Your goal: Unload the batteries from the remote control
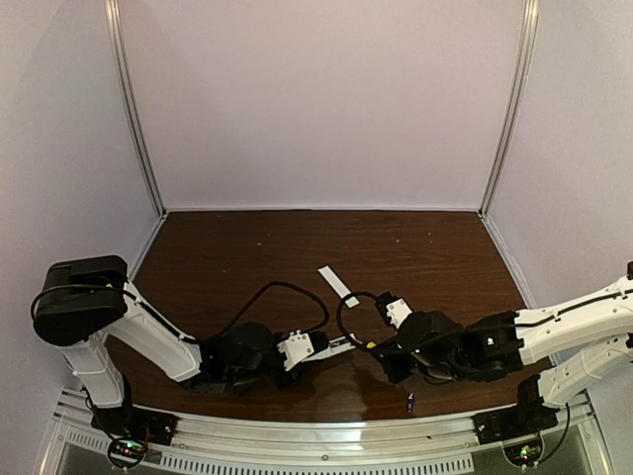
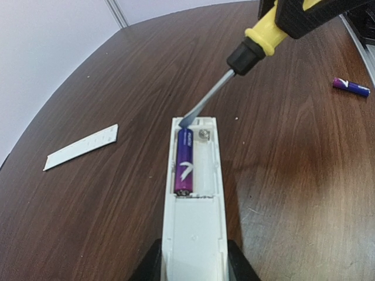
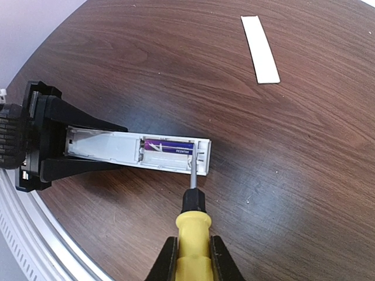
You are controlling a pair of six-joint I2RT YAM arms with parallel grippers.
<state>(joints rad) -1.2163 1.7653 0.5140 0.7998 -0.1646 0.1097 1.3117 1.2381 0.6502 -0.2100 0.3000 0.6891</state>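
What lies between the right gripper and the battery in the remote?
The screwdriver: right gripper holds its handle, blade tip inside the remote control by the battery. Right wrist view.

A dark brown wooden counter (image 1: 247, 257) makes the bottom of a small booth — three pale lilac walls (image 1: 316, 99) stand around it. Two silvery metal strips (image 1: 135, 109) run up the back corners. The polished wood shines softly near the front rail (image 1: 326, 445).
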